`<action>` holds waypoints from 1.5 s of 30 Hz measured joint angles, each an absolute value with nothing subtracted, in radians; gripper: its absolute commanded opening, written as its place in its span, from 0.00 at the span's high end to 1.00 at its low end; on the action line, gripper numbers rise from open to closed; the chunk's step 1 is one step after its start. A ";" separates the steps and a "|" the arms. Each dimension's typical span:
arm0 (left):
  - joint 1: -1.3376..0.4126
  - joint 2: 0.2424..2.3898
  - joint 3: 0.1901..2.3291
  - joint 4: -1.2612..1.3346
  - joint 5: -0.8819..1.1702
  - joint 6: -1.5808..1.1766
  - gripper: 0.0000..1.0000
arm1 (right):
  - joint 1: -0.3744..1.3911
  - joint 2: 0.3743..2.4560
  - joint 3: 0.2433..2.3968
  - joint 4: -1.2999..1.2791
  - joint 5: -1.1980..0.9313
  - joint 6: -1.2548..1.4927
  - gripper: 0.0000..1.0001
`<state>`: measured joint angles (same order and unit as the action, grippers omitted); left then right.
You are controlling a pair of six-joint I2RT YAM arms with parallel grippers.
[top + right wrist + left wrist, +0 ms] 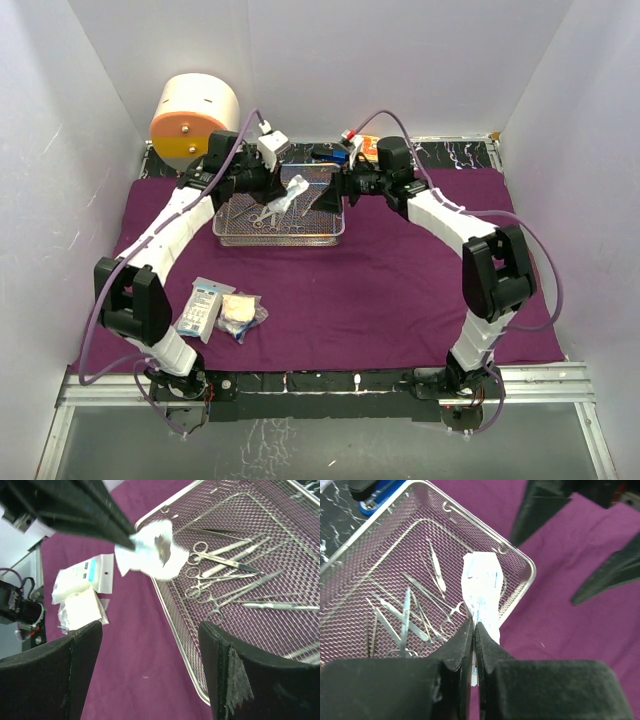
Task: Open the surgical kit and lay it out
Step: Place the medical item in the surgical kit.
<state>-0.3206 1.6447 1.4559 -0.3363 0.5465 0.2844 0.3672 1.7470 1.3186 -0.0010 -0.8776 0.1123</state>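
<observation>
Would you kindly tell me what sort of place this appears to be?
Probably a robot test booth staged for surgical prep: plain white walls, a purple cloth, a wire-mesh tray of steel instruments.

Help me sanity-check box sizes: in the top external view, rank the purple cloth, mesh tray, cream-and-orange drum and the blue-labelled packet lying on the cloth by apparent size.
1. purple cloth
2. mesh tray, only slightly ahead and partly covered, so unsure
3. cream-and-orange drum
4. blue-labelled packet
</observation>
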 measured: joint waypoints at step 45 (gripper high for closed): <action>-0.009 1.328 1.225 -0.374 0.400 0.155 0.23 | 0.786 1.884 1.168 0.066 -1.018 0.192 1.00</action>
<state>-0.0090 1.3285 1.2247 -0.3740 0.3996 0.1555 0.7860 1.8835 1.1683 0.0658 -1.0180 0.1917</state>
